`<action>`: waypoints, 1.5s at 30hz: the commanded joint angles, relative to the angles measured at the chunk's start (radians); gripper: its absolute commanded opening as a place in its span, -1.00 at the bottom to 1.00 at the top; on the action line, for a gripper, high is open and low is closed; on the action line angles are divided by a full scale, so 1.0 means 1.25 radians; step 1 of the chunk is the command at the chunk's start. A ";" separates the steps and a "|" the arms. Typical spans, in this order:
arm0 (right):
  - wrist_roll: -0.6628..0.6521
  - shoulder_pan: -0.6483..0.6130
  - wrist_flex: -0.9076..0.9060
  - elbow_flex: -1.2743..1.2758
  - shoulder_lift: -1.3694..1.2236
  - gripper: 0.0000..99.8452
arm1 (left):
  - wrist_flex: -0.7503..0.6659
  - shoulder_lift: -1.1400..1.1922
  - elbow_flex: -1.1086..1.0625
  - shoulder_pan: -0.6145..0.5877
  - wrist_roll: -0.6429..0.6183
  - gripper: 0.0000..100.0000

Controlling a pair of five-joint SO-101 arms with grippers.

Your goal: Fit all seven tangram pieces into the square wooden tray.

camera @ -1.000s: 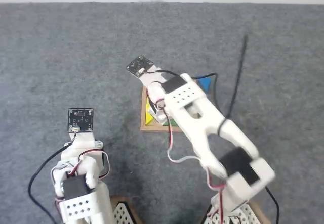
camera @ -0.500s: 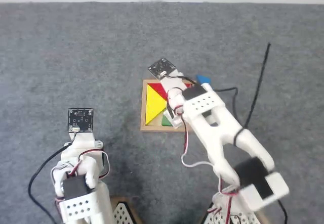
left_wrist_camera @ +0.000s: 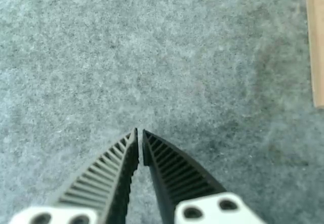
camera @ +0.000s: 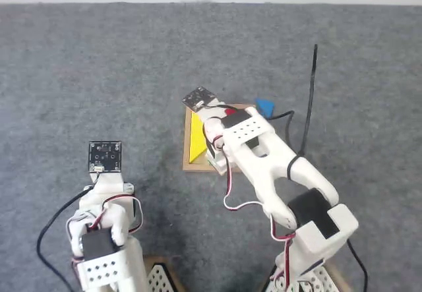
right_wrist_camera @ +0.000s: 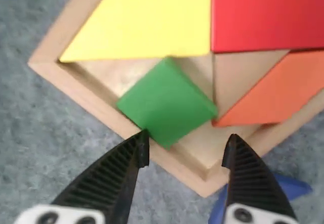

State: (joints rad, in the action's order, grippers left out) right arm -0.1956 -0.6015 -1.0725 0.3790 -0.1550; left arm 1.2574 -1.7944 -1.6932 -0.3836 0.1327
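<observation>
Shifted left over wooden tray point(right_wrist_camera: 46, 62), ribbed right jaws parted near green square point(right_wrist_camera: 164, 102); left jaws closed.

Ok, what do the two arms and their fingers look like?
Both the left arm and right arm are white plastic shells with black motor blocks, red, black and white cables, and a small black square board at the wrist. The fingers are black, ribbed and tapered.
</observation>
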 commanded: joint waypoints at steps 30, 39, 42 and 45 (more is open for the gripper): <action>0.108 0.064 0.149 -0.027 0.023 -0.53 | 0.004 -0.015 0.007 -0.002 0.007 -0.97; 0.109 0.104 0.072 -0.025 0.023 -0.53 | 0.004 -0.015 0.007 -0.002 0.007 -0.97; 0.112 0.128 0.073 -0.012 0.030 -0.53 | 0.004 -0.015 0.007 -0.002 0.007 -0.97; 0.126 0.126 0.072 -0.010 0.048 -0.53 | 0.004 -0.015 0.007 -0.002 0.007 -0.97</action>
State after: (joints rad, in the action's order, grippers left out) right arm -0.0637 -0.4526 -0.9728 0.3897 -0.1442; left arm 1.2574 -1.7944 -1.6932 -0.3836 0.1327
